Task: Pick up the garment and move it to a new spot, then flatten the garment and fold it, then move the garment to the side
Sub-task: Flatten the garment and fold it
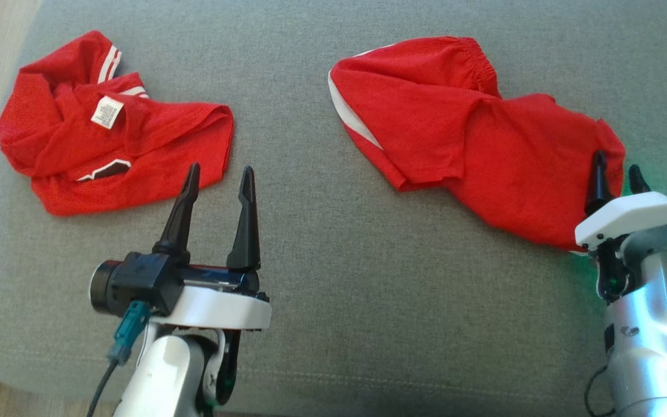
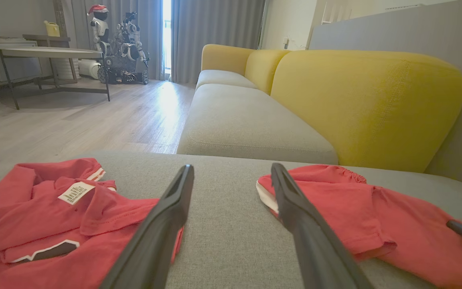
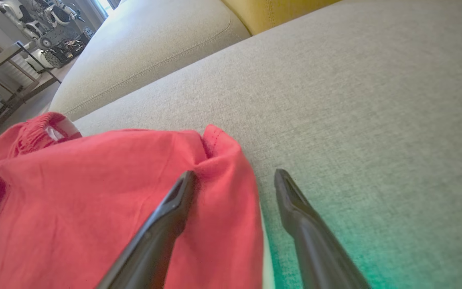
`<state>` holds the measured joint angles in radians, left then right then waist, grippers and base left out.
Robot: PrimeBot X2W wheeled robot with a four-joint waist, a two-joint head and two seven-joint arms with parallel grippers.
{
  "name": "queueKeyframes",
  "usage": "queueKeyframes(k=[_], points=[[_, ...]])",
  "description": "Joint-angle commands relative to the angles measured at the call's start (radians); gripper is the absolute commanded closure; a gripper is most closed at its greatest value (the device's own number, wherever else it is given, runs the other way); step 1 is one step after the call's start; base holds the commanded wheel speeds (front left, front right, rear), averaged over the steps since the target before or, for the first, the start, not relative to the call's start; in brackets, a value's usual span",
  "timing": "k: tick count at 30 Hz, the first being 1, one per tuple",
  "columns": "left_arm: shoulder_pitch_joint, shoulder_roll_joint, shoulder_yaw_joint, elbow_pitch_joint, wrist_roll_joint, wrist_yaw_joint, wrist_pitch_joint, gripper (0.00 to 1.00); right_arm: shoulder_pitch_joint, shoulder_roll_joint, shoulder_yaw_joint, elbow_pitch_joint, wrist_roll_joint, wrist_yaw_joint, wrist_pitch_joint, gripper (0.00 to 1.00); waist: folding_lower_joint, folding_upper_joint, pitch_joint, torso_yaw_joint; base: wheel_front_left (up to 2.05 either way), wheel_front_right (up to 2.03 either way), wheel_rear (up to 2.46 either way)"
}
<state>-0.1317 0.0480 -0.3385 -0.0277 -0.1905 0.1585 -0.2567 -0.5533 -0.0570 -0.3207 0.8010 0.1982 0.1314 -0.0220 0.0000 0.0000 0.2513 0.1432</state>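
evidently the pickup step: right gripper (image 1: 616, 162), jaws open, straddles the edge of the right-hand red garment (image 1: 455, 133); next it should close there. left gripper (image 1: 220, 168) hovers open.

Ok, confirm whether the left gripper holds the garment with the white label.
No, the left gripper is open, with bare cushion between its fingers and that garment beside it.

grey-and-yellow sofa, daylit room
beyond the left claw (image 2: 231, 166) runs a grey sofa seat (image 2: 251, 120), yellow back cushions (image 2: 367, 108) to its right; to the claw's left, wooden floor (image 2: 74, 124), a table (image 2: 46, 52), and grey curtains (image 2: 215, 24) around a bright window gap (image 2: 167, 36).
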Motion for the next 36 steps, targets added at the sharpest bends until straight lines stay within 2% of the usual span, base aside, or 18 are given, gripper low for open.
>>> queueKeyframes(k=[1,2,3,9,14,15,17,23,28,31,36], points=[[-0.037,0.002,0.03,-0.033,-0.008,0.007,-0.005,0.0,-0.043,-0.01,0.04,-0.015,0.021,-0.001,0.004,0.24,0.0,0.0,0.004,0.001,0.0,0.0,0.0],[-0.038,0.002,0.029,-0.032,-0.008,0.008,-0.005,0.0,-0.045,-0.014,0.052,-0.009,0.031,-0.001,0.008,0.94,0.0,0.0,0.004,0.002,0.0,0.0,0.0],[-0.04,0.002,0.027,-0.031,-0.008,0.008,-0.005,0.0,-0.046,-0.019,0.067,-0.007,0.038,-0.001,0.007,1.0,0.0,0.0,0.004,0.002,0.0,0.0,0.0],[-0.039,0.002,0.026,-0.022,-0.013,0.012,-0.005,0.0,-0.044,-0.054,0.188,-0.05,0.052,-0.001,-0.074,1.0,0.0,0.0,-0.017,0.004,0.0,0.0,0.0],[-0.024,0.002,0.025,-0.016,-0.024,0.014,-0.005,0.0,-0.056,-0.085,0.355,-0.145,0.019,-0.001,-0.148,1.0,0.0,0.0,-0.065,0.002,0.0,0.0,0.0],[-0.024,0.002,0.025,-0.016,-0.024,0.014,-0.005,0.0,-0.056,-0.085,0.355,-0.145,0.019,-0.001,-0.148,1.0,0.0,0.0,-0.065,0.002,0.0,0.0,0.0],[-0.017,0.002,0.024,-0.014,-0.03,0.014,-0.005,0.0,-0.069,-0.092,0.432,-0.193,0.008,-0.001,-0.157,1.0,0.0,0.0,-0.089,0.003,0.0,0.0,0.0],[0.019,0.002,0.022,-0.008,-0.049,0.018,-0.005,0.0,-0.144,-0.1,0.705,-0.342,0.027,-0.001,-0.117,1.0,0.0,0.0,-0.181,0.01,0.0,0.0,0.0],[0.047,0.002,0.02,-0.01,-0.057,0.025,-0.005,0.0,-0.258,-0.072,0.888,-0.453,0.151,-0.001,-0.042,1.0,0.0,0.0,-0.229,0.009,0.0,0.0,0.0],[0.063,0.002,0.014,-0.011,-0.059,0.028,-0.005,0.0,-0.333,-0.052,0.905,-0.471,0.218,-0.001,-0.024,1.0,0.0,0.0,-0.244,0.005,0.0,0.0,0.0],[0.078,0.002,0.011,-0.019,-0.057,0.03,-0.005,0.0,-0.426,-0.024,0.746,-0.379,0.228,-0.001,-0.023,1.0,0.0,0.0,-0.244,-0.011,0.0,0.0,0.0]])
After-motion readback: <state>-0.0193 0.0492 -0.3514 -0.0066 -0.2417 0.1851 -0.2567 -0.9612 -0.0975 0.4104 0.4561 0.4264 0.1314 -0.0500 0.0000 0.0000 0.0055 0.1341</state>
